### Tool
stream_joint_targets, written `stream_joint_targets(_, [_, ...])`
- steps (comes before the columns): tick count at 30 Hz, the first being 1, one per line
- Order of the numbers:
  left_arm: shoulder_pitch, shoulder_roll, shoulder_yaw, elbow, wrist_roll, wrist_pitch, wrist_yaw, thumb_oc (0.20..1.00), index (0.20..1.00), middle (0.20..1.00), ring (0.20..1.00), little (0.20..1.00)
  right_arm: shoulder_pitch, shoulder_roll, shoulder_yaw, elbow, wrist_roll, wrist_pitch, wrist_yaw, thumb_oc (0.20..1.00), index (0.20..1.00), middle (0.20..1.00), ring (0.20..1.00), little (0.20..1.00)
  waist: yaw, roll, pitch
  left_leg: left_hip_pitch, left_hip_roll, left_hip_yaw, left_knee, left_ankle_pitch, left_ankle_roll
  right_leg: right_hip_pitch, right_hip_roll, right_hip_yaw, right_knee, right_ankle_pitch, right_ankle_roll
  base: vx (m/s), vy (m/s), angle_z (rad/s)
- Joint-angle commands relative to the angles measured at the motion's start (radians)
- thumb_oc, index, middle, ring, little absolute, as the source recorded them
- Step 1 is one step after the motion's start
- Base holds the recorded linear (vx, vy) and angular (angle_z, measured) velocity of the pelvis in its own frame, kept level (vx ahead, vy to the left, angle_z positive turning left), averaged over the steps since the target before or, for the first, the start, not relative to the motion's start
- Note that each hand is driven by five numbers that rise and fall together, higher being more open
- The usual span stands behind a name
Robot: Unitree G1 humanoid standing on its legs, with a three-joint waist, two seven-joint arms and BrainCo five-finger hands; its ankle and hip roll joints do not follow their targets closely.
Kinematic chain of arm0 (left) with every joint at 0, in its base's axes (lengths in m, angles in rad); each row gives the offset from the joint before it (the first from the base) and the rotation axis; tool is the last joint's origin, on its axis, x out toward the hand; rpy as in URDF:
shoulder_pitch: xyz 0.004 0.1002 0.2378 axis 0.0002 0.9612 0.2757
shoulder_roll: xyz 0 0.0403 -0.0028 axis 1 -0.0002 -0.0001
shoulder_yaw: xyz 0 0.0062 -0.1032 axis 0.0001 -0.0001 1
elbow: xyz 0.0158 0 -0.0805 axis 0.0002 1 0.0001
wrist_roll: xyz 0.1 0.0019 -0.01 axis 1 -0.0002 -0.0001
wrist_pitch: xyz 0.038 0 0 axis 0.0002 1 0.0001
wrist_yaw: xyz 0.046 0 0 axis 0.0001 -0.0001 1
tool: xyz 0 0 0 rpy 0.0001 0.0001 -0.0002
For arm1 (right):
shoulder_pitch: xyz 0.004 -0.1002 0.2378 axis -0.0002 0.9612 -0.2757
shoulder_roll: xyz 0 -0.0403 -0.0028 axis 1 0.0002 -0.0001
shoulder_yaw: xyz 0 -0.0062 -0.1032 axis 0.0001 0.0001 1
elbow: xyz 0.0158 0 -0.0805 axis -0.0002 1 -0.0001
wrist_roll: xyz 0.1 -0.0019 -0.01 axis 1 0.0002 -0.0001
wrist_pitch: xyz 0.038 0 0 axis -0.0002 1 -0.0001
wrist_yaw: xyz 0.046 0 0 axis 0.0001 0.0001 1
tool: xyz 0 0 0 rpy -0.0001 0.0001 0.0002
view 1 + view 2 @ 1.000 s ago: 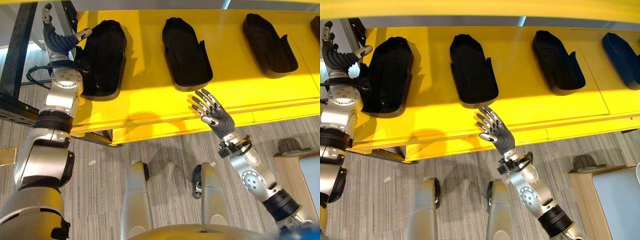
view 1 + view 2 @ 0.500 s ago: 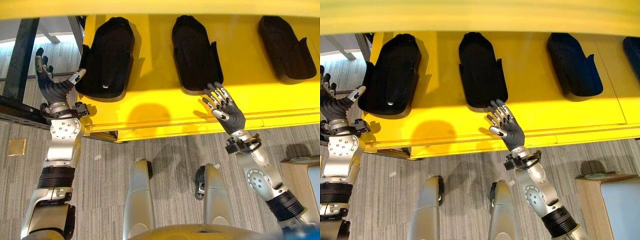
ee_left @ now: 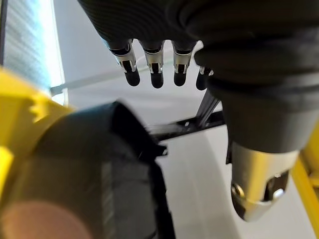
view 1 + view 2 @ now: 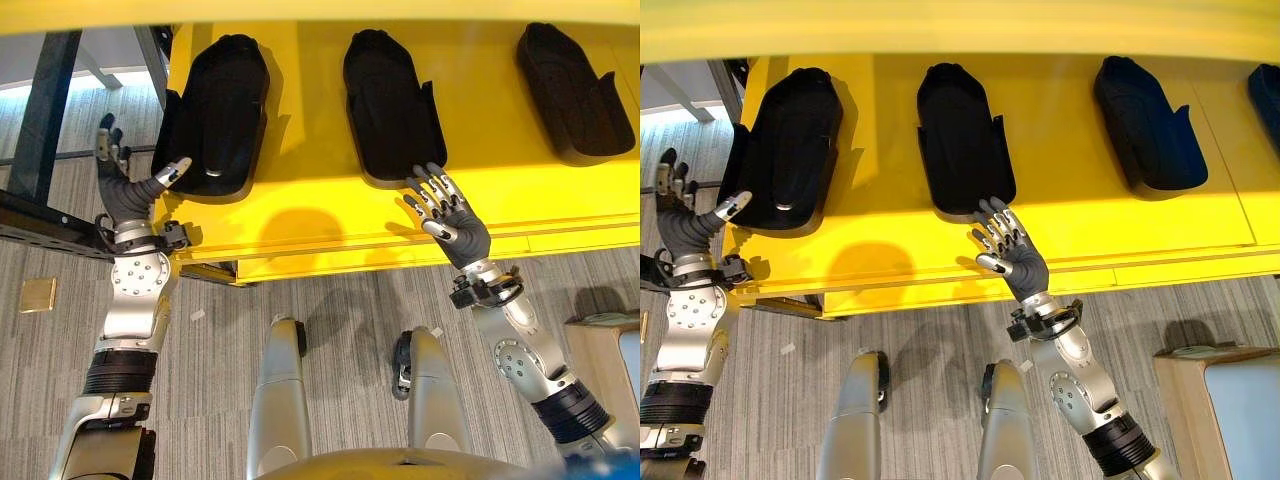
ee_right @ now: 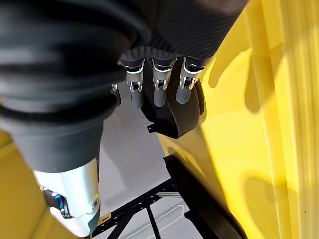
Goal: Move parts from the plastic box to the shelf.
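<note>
Left hand (image 4: 128, 192) and right hand (image 4: 455, 222) raised, fingers spread.

Looks like a workshop or lab. A yellow shelf (image 4: 330, 215) holds black moulded parts (image 4: 390, 105). Grey carpet floor (image 4: 330, 300), black metal frame (image 4: 40, 110).

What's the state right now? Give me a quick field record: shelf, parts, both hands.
shelf: yellow shelf, in front of the robot
parts: three black parts in a row on it; a fourth at the right eye view's edge
left hand: left hand open, empty, beside the leftmost part
right hand: right hand open, empty, over the shelf's front edge, near the middle part
</note>
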Motion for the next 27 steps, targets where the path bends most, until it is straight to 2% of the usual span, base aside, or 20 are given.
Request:
stream_joint_targets(1, [0.007, 0.000, -0.004, 0.044, -0.021, -0.038, -0.013, 1.000, 1.000, 1.000, 1.000, 1.000, 0.026, 0.008, -0.004, -0.076, -0.006, -0.043, 0.001, 1.000, 1.000, 1.000, 1.000, 1.000, 0.027, -0.014, -0.074, -0.014, -0.009, -0.008, 0.009, 0.011, 0.058, -0.094, 0.026, 0.002, -0.060, 0.168, -0.050, 0.00, 0.000, 0.00])
stream_joint_targets(9, [-0.006, -0.052, -0.066, 0.126, -0.061, -0.034, -0.024, 1.000, 1.000, 1.000, 1.000, 1.000, 0.027, 0.005, 0.007, -0.085, 0.005, -0.048, -0.005, 1.000, 1.000, 1.000, 1.000, 1.000, 0.021, -0.017, -0.073, -0.018, -0.009, -0.004, 0.012, 0.013, 0.060, -0.101, 0.026, 0.003, -0.055, 0.170, -0.050, 0.00, 0.000, 0.00])
stream_joint_targets(14, [-0.025, -0.078, -0.071, 0.188, -0.120, -0.039, -0.017, 1.000, 1.000, 1.000, 1.000, 1.000, 0.025, -0.001, 0.018, -0.094, 0.006, -0.048, -0.015, 1.000, 1.000, 1.000, 1.000, 1.000, 0.018, -0.019, -0.073, -0.017, -0.005, -0.004, 0.014, 0.013, 0.059, -0.101, 0.029, 0.006, -0.053, 0.171, -0.048, 0.00, 0.000, 0.00])
stream_joint_targets(27, [0.006, -0.095, -0.112, 0.114, -0.130, -0.043, -0.052, 1.000, 1.000, 1.000, 1.000, 1.000, 0.029, 0.005, 0.011, -0.095, 0.005, -0.054, -0.024, 1.000, 1.000, 1.000, 1.000, 1.000, 0.015, -0.020, -0.071, -0.013, -0.008, -0.004, 0.010, 0.017, 0.056, -0.101, 0.030, 0.010, -0.053, 0.169, -0.050, 0.00, 0.000, 0.00])
